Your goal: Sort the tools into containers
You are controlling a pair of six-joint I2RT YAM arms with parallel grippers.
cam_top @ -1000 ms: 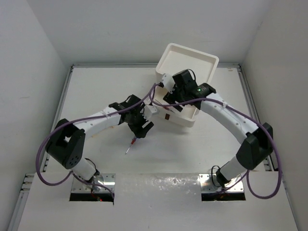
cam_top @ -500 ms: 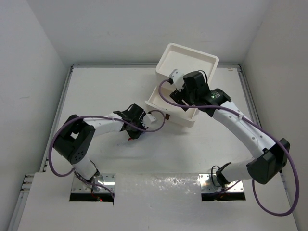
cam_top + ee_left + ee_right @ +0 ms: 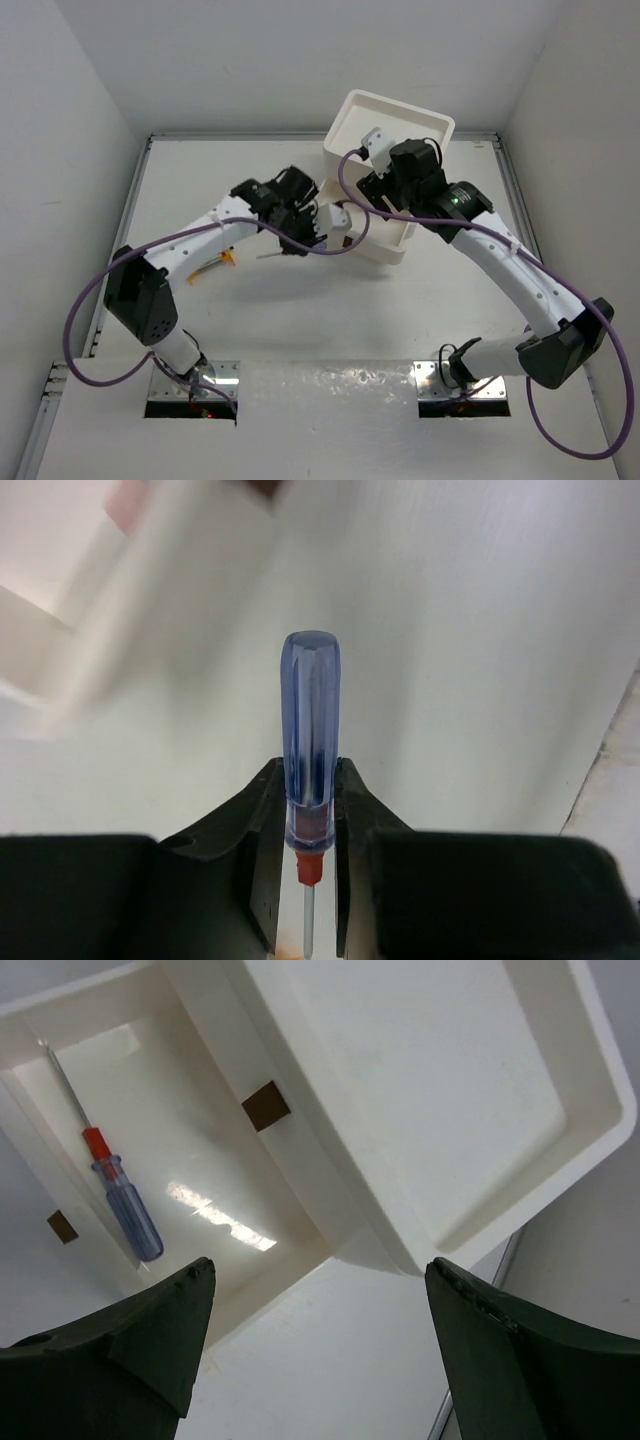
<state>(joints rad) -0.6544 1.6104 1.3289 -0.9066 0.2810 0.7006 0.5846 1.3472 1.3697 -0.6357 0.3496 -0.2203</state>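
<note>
Blue-handled screwdriver sat clamped in the left gripper, which pinched it just above the red collar. Its long axis ran across the fingers, handle pointing out ahead and shaft out behind. The open drawer lay just ahead and left of the handle tip, blurred. The right gripper hung over that drawer, spread and empty, above a second blue screwdriver already inside. Left arm judged to make the drop.
</note>
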